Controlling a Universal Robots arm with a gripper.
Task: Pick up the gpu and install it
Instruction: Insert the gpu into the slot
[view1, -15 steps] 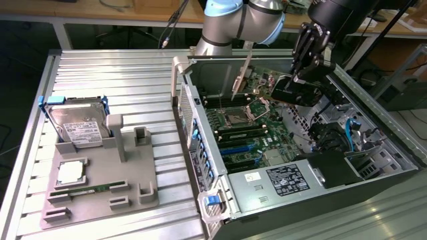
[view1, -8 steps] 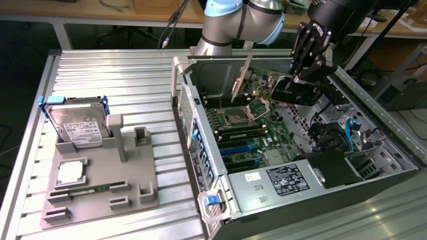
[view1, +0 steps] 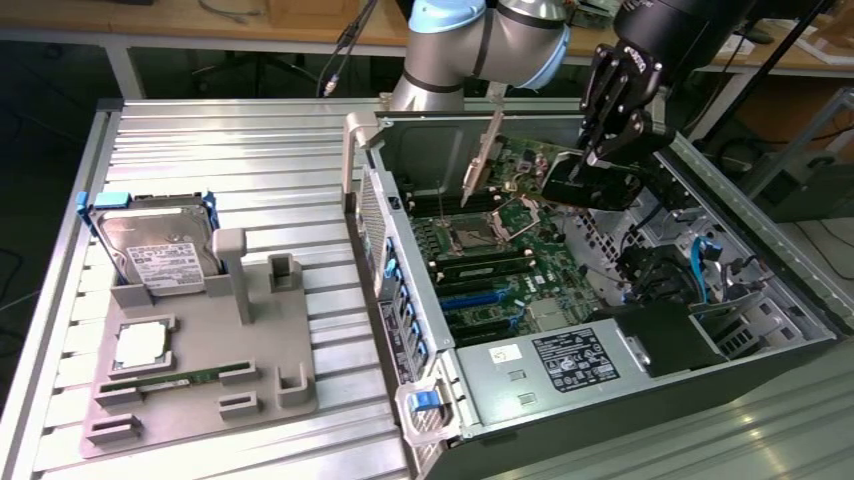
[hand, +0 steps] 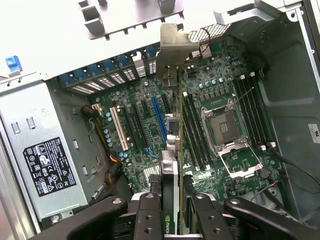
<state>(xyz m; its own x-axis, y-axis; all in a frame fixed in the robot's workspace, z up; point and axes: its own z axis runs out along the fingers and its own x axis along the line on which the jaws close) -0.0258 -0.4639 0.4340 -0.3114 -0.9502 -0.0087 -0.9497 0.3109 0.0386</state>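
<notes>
Clutter first: you have an open metal computer case (view1: 427, 150) on the ribbed metal table (view1: 227, 150), with a green motherboard (hand: 210, 82) exposed inside. The board carries an empty silver processor socket (hand: 225, 127), long black memory slots (hand: 192, 130), a blue expansion slot (hand: 159, 120) and a white expansion slot (hand: 120, 131). A silver power supply with a black label (hand: 47, 165) sits at one end of the case. On the exterior view's left, a grey plastic holder (view1: 287, 390) carries a boxy silver hard drive with a white label (view1: 160, 250), a square processor chip (view1: 140, 345) and a narrow green memory stick (view1: 180, 379), all well apart from the jaws.

The jaws are closed on the gpu (hand: 173, 150), one black finger on each face of its near end. The gpu is held edge-on in the air, over the motherboard between the blue slot and the memory slots. It is not seated. It is a thin flat dark card with a silvery metal bracket (hand: 172, 45) at its far end, near the case's slotted rear wall.
</notes>
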